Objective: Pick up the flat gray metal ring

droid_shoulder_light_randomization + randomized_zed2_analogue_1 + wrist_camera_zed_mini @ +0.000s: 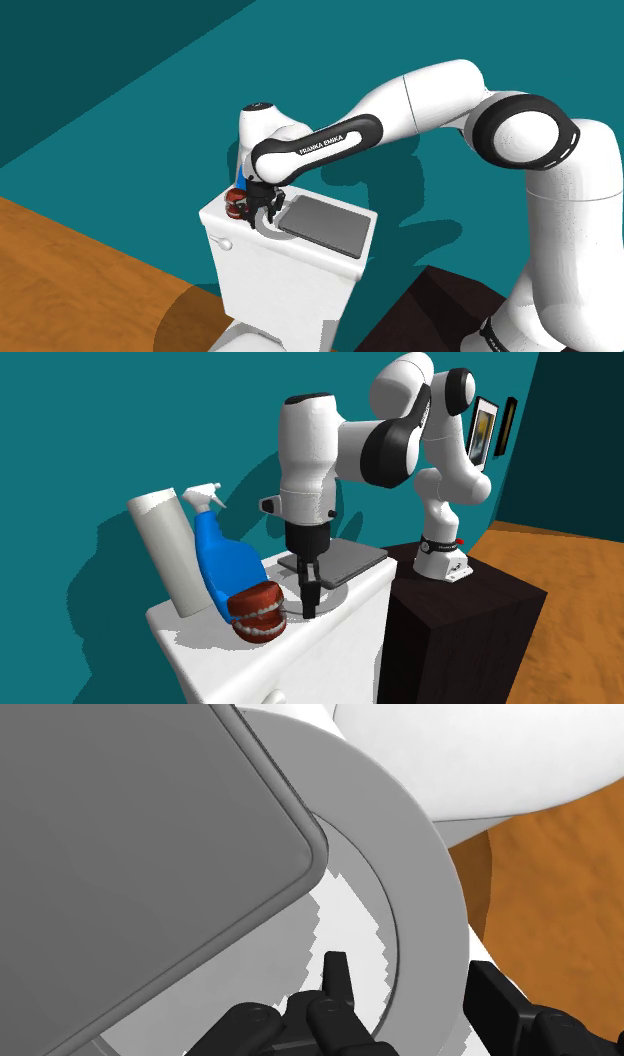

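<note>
On the toilet tank (200,640) we see, from the second exterior view's left, a roll (170,557), a spray bottle (225,567), a set of teeth (258,614), then the ring (430,904) partly under a tray (345,557). The hand (415,989) straddles the ring's band; the stand (450,612) sits beside the tank

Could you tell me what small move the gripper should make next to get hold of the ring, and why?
Probably close the fingers now. In the wrist view the open gripper straddles the flat gray ring: one finger inside its hole, the other outside, neither seeming to touch it. A gray slab overlaps the ring's far side, so lift carefully afterwards.
</note>
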Tool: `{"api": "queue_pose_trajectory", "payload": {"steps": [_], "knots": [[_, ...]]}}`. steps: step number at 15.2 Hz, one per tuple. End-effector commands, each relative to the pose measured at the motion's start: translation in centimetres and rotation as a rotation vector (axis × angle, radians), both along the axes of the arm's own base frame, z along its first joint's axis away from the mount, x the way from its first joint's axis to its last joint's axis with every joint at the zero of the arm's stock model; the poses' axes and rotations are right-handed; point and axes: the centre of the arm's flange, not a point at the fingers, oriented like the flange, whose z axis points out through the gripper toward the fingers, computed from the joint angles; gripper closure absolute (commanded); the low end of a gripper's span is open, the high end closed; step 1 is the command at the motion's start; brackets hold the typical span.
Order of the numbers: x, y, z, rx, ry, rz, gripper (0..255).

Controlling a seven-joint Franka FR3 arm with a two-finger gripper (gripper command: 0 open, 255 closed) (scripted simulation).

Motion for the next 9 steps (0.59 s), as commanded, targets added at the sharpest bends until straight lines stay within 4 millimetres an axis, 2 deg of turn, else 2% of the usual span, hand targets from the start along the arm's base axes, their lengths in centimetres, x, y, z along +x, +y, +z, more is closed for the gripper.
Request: {"api": "queue_pose_trajectory", "payload": {"steps": [1,2,9], "knots": [[-0.1,0.1,-0.2,0.0,0.004,0.003,255],[0.0,0.2,-0.3,0.0,0.004,0.003,255],[0.0,0.2,3.4,0.0,0.004,0.003,255]]}}
